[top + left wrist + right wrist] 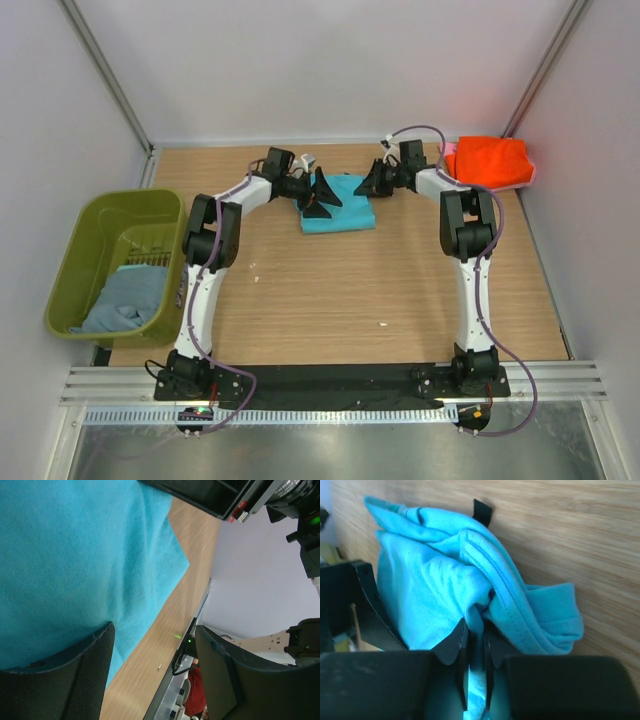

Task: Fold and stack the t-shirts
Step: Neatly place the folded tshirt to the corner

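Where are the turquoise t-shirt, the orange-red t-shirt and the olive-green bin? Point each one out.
turquoise t-shirt [348, 216]: top external view, flat middle of the folded cloth.
orange-red t-shirt [493, 160]: top external view, centre of its top face.
olive-green bin [80, 262]: top external view, its left inner wall.

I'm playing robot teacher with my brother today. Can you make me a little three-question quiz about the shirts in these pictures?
1. True or false: the right gripper is pinching the turquoise shirt.
2. Where is the grey-blue shirt? A) in the green bin B) hanging from an arm C) in the right gripper
3. Fill in: the orange-red shirt lies on top of a ____ one.

Key: 1 true; 2 A; 3 pink, the pink shirt peeks out beneath it.
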Controlling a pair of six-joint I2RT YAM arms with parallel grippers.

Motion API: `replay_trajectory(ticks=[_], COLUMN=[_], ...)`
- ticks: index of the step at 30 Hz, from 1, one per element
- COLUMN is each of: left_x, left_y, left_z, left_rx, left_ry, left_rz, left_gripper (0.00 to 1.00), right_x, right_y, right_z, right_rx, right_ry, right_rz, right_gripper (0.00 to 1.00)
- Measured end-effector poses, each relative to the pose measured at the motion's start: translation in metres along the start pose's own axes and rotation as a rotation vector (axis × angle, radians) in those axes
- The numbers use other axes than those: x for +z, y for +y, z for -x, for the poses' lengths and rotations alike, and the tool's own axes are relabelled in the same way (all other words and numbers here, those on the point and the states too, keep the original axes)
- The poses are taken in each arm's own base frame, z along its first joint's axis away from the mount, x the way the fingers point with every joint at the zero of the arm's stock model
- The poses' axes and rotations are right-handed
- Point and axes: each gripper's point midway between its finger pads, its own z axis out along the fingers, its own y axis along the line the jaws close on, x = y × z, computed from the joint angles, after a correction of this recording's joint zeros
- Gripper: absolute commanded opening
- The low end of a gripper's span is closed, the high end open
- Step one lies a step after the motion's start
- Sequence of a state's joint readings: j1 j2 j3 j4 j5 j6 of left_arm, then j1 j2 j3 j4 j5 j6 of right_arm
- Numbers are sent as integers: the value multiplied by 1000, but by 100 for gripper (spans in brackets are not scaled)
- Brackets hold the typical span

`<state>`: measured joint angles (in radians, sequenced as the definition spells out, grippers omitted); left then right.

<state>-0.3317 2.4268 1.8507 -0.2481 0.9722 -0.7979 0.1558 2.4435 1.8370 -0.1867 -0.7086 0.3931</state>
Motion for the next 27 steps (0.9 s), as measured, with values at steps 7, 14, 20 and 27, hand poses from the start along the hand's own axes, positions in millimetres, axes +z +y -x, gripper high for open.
replay_trajectory(ticks=[7, 14, 20, 27], left_x=[-8, -53, -104, -105], left_y=[0, 4, 4, 13], left_z=[10, 44, 54, 34], left_rx=[90, 262, 331, 313], left_ry=[-23, -109, -141, -87], left_rz=[73, 253, 363, 391], left_gripper=[70, 72, 69, 68], right_x=[-17, -55, -107, -180], right_y=[-5, -10, -17, -82], right_z=[-7, 5, 36, 71], right_rx=[-177, -427, -563, -577], right_ry=[49, 75, 40, -9], right_rz=[-109, -268, -380, -583], right_gripper=[1, 1, 1, 1])
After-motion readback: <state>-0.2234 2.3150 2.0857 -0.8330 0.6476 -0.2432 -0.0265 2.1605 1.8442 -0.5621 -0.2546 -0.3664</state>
